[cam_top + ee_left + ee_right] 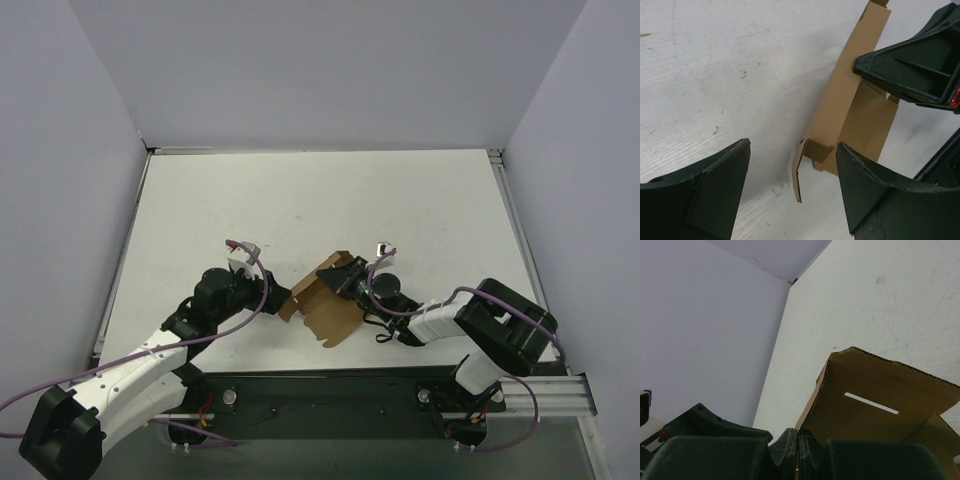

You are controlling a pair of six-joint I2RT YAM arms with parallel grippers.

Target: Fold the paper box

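One paper box (326, 308) edge sits pinched between the right jaws.

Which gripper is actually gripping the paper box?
The right gripper, shut on the paper box wall; the left gripper stands open, gripping nothing.

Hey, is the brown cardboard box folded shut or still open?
Partly folded, still open: the small brown cardboard box has raised walls, flaps spread.

Paper box (328, 312) (brown); white table (300, 200)
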